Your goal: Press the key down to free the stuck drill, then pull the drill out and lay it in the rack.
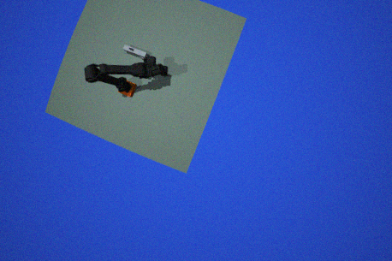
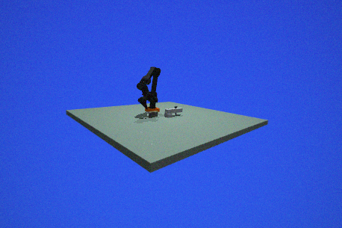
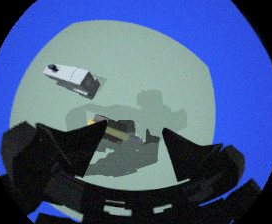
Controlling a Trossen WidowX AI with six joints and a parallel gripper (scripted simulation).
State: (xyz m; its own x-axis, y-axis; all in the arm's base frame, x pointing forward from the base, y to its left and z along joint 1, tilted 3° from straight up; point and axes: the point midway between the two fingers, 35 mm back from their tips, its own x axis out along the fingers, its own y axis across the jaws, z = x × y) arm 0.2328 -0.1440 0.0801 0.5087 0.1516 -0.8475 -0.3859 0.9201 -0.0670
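Observation:
The grey-white block (image 1: pixel 136 51) (image 2: pixel 173 111) (image 3: pixel 72 75) stands on the table with the dark key (image 3: pixel 52 67) (image 2: pixel 175 107) on its top near one end. How far down the key is cannot be told. The tan drill (image 3: pixel 118 133) with a yellow end lies across the low dark rack (image 3: pixel 127 125), away from the block; its seating is partly lost in shadow. My gripper (image 3: pixel 136 127) is open and empty, its fingers wide apart. In the wrist view the drill and rack show beyond the fingertips, toward the left finger. In the top and exterior views the drill cannot be made out.
My arm's orange base (image 1: pixel 129 91) (image 2: pixel 152 109) stands on the square grey-green table (image 1: pixel 171 138) (image 2: pixel 157 139), near the block. The arm is folded high above the table. Its dark shadow falls over the rack. Blue background surrounds the table edges.

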